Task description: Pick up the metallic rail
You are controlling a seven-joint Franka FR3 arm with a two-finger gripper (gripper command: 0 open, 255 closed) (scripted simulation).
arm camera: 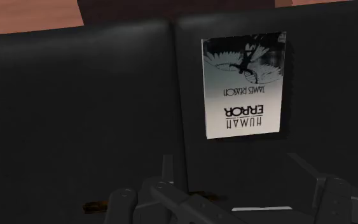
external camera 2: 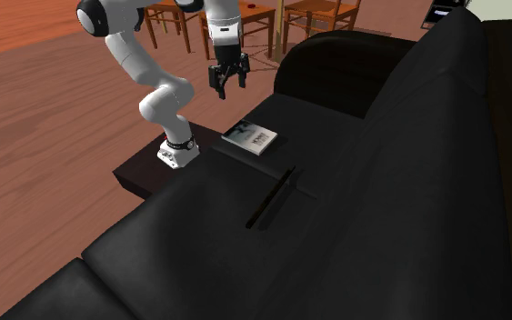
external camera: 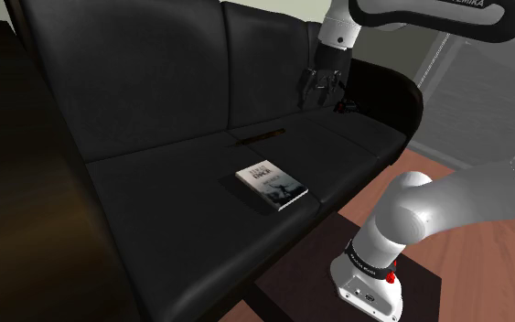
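Second exterior view: the gripper [external camera 2: 230, 89] hangs at upper centre, fingers apart. The book [external camera 2: 250, 137] lies right of it. The rail [external camera 2: 272, 196] lies further right, mid-frame, on the sofa [external camera 2: 408, 200] seat. The wrist view adds the book's title, "Human Error".

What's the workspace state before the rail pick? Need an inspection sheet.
Surface: black sofa, seat cushions; dark box stand sits against its front.
Job's things: thin dark straight rail lies flat on a seat cushion, untouched, apart from the book.
Clutter: black-and-white book titled "Human Error", flat on the seat near the front edge.
Grippers: black two-finger end effector open, holding nothing, raised in the air, not at the rail.
Cables: nothing seen.
Surroundings: reddish wooden floor; wooden chairs beyond the sofa.
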